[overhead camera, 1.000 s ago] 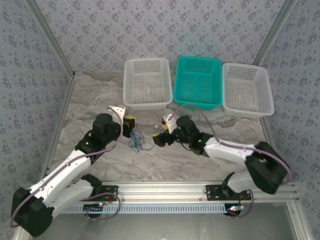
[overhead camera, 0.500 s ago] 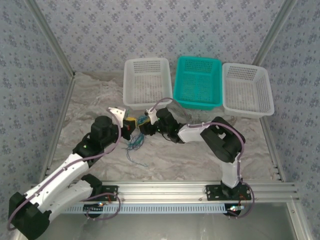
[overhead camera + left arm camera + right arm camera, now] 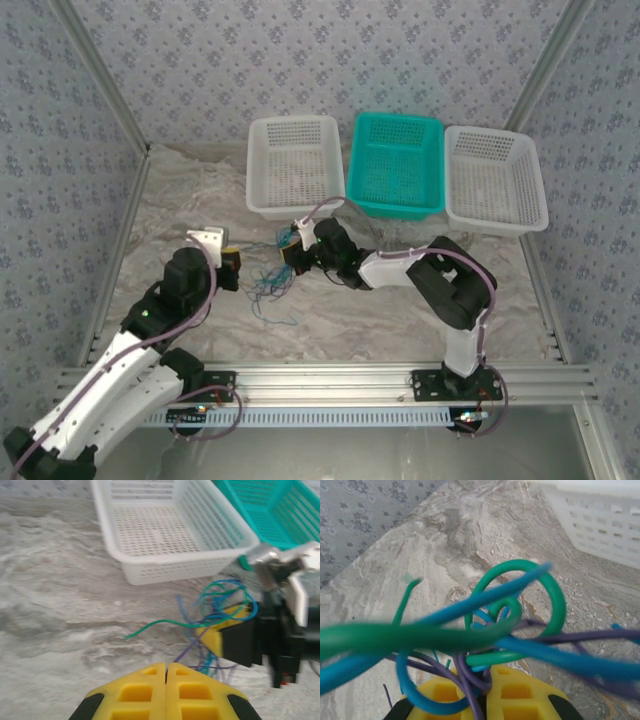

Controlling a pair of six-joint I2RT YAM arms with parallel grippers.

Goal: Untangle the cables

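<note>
Three perforated baskets in a row at the far edge of the marbled grey table (image 3: 180, 200) — white basket (image 3: 295, 210) left, teal basket (image 3: 396, 208) centre, second white basket (image 3: 495, 222) right. Floral-patterned walls (image 3: 300, 60) enclose the table; aluminium rail (image 3: 330, 378) along the near edge.

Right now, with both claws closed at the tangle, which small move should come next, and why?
Probably draw the right claw slowly away from the left claw. The right claw is shut on the cables, and a purple strand runs to the closed left claw; whether that one is pinched I cannot tell. A gentle pull should loosen the loops.
</note>
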